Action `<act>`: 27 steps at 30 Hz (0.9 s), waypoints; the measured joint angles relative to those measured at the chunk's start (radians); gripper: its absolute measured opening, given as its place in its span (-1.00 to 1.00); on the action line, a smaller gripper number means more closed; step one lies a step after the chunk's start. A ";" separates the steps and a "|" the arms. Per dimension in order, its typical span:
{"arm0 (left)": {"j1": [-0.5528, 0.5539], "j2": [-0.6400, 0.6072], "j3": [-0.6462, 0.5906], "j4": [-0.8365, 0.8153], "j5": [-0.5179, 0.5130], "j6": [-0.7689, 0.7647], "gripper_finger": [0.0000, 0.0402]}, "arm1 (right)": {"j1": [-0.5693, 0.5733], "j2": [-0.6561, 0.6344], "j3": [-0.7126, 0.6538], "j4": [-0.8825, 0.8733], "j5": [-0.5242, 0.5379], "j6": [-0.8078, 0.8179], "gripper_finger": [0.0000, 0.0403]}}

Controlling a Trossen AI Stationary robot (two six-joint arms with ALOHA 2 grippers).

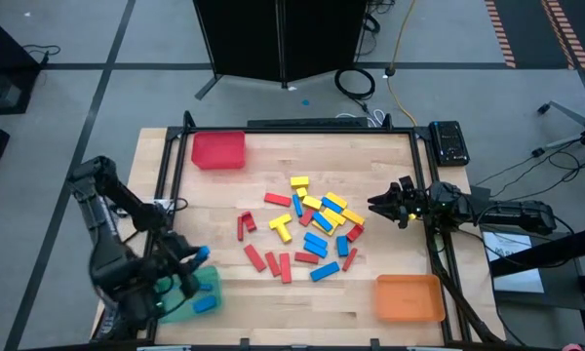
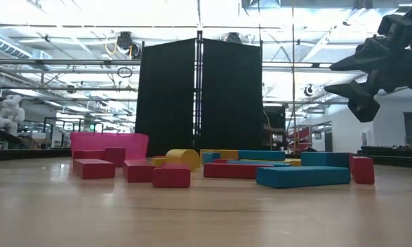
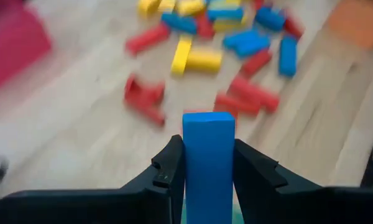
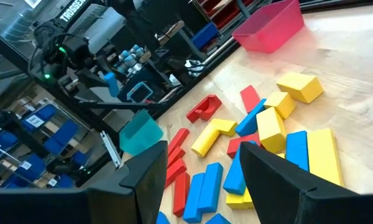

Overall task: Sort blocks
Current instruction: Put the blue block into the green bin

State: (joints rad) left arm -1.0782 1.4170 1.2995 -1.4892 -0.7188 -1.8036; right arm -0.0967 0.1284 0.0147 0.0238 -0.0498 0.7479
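The left gripper (image 3: 208, 171) clamps a smooth rectangular blue block (image 3: 208, 155) (matte, square-ended) above the green tray (image 1: 207, 292); the right gripper (image 4: 202, 180) is held open beside the block pile (image 1: 307, 234).

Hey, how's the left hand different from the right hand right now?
The left hand is shut on a blue rectangular block; the right hand is open and holds nothing. The left hand sits over the green tray at the table's left near corner, while the right hand hovers at the right edge of the mixed pile of red, blue and yellow blocks. Both are dark two-finger hands.
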 joint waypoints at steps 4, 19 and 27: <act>-0.099 0.000 0.000 -0.031 0.178 -0.151 -0.47 | 0.000 0.000 0.000 0.000 0.000 0.007 -0.01; -0.184 0.134 -0.001 0.040 0.404 -0.278 -0.47 | 0.000 0.000 0.000 -0.005 0.051 0.008 -0.01; -0.150 0.253 -0.002 0.086 0.506 -0.169 -0.47 | 0.000 0.000 0.000 -0.006 0.053 0.008 -0.01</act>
State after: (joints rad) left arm -1.2283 1.6699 1.2976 -1.4034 -0.2128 -1.9730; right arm -0.0971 0.1284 0.0143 0.0181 0.0029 0.7555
